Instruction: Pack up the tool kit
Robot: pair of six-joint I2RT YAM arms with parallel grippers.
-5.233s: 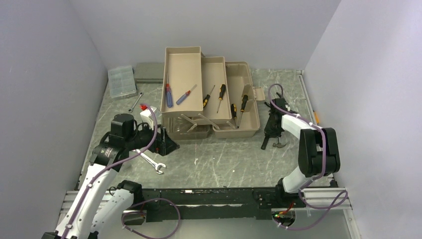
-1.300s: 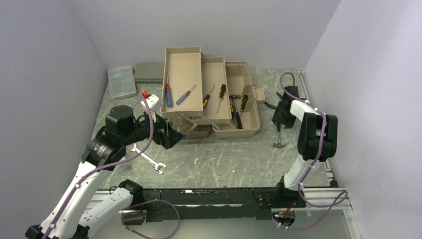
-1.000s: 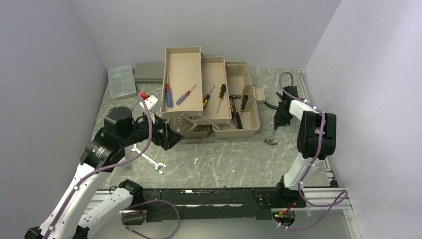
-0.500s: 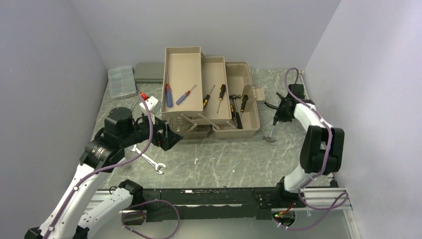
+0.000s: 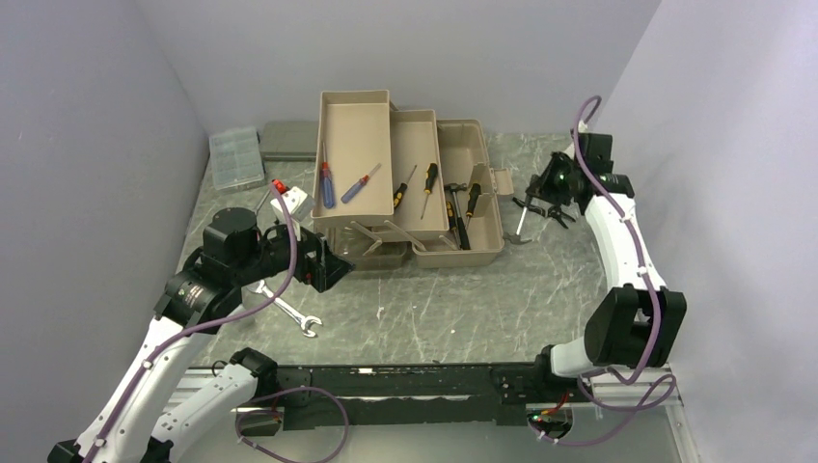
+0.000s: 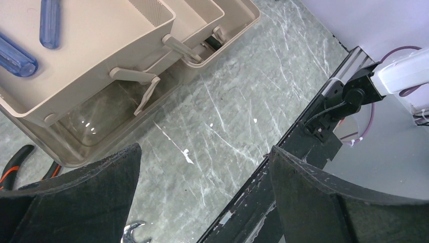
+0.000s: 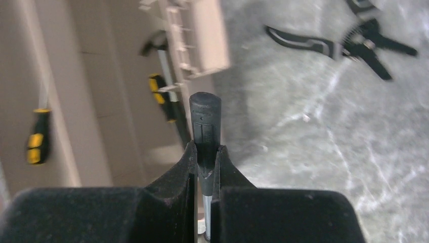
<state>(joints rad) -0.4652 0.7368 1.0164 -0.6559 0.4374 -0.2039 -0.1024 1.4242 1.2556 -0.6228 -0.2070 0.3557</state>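
Observation:
The taupe toolbox stands open at the back with its fold-out trays spread to the left. Blue screwdrivers and yellow-black screwdrivers lie in the trays, and a hammer lies in the base. My right gripper is shut on the black handle of a second hammer, held off the table by the box's right end. In the right wrist view the handle sticks out past the gripper. My left gripper is open and empty at the box's front left corner.
Black pliers lie on the table right of the box and show in the right wrist view. A large wrench lies by my left arm. Red-handled pliers lie left. A clear organiser and a grey case sit at the back left.
My right gripper has lifted the hammer off the table and carried it back and up, toward the toolbox's right end. My left arm has stayed put over the last second.

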